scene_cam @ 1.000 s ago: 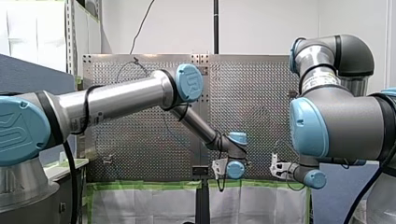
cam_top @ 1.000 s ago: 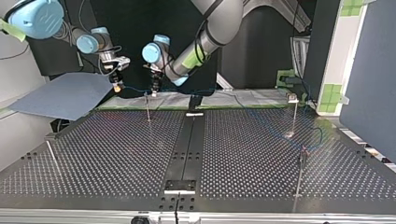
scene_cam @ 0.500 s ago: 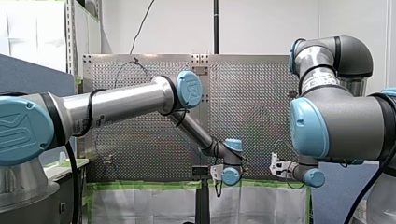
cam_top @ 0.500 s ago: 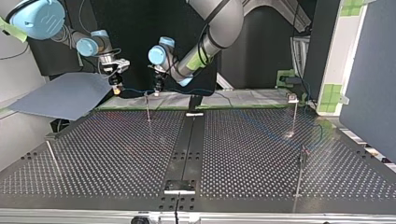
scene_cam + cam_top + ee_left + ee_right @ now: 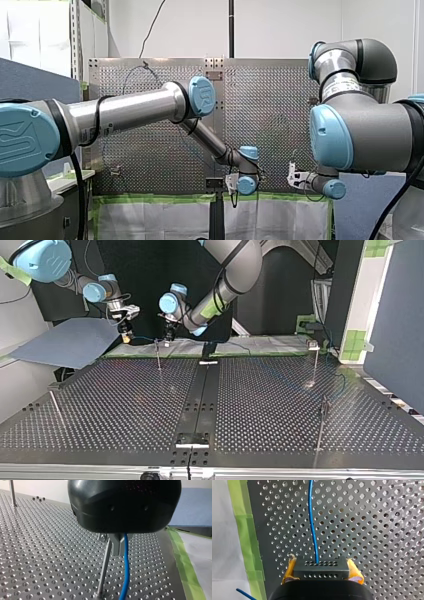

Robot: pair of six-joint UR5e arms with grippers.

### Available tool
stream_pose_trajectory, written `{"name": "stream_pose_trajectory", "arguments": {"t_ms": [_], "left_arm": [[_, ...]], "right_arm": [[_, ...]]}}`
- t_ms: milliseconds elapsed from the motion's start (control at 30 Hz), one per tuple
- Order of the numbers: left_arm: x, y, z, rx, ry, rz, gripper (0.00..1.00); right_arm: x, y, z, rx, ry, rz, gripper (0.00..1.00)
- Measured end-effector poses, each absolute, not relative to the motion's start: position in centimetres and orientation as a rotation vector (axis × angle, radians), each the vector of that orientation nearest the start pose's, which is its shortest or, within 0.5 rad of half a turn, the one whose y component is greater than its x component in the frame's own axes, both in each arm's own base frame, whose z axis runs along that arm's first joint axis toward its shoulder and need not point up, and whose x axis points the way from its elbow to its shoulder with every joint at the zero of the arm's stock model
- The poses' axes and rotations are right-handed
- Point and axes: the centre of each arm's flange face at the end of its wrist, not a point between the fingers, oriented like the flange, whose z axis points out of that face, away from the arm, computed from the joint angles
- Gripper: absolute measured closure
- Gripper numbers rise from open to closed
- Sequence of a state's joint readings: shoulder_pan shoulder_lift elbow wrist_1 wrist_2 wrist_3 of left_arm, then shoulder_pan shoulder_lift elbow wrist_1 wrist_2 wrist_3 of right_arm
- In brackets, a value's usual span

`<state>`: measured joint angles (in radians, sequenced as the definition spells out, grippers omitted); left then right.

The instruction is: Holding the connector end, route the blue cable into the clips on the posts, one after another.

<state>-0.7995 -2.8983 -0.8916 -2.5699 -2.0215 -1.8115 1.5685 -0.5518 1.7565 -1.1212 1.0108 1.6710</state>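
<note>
In the right wrist view a black connector block point(image 5: 320, 568) sits clamped between my right gripper's point(image 5: 321, 571) yellow pads point(image 5: 355, 573), and the blue cable point(image 5: 312, 522) runs straight out ahead of it over the perforated plate. In the top view my right gripper point(image 5: 127, 335) hangs at the far left. My left gripper point(image 5: 168, 338) is close beside the top of a thin post point(image 5: 158, 354). The left wrist view shows the blue cable point(image 5: 126, 565) dropping from under the black housing, next to the post point(image 5: 104, 567) and its grey clip point(image 5: 115, 545). The left fingers are shut on the cable.
More thin posts stand on the perforated table: one at the top view's far right point(image 5: 316, 362), one nearer right point(image 5: 322, 425), one at the near left point(image 5: 56, 407). A blue-grey sheet point(image 5: 70, 342) lies past the table's left corner. Green tape point(image 5: 247, 537) lines the plate's edge.
My left arm has lowered, bringing its gripper down and slightly away from the post's top. My right gripper has shifted slightly toward the post, still holding the connector.
</note>
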Motion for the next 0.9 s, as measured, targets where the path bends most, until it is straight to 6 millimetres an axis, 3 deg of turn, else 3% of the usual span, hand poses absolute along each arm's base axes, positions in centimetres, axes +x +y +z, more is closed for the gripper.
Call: {"name": "stream_pose_trajectory", "arguments": {"t_ms": [567, 900], "left_arm": [[52.6, -63.1, -7.4, 0.103, 1.643, -0.451, 1.0], [53.0, -63.4, -7.1, 0.11, 1.637, -0.481, 1.0]], "right_arm": [[18.9, -59.7, -8.2, 1.618, -1.079, 1.719, 1.0], [18.8, -60.1, -10.8, 1.651, -1.098, 1.673, 1.0]]}}
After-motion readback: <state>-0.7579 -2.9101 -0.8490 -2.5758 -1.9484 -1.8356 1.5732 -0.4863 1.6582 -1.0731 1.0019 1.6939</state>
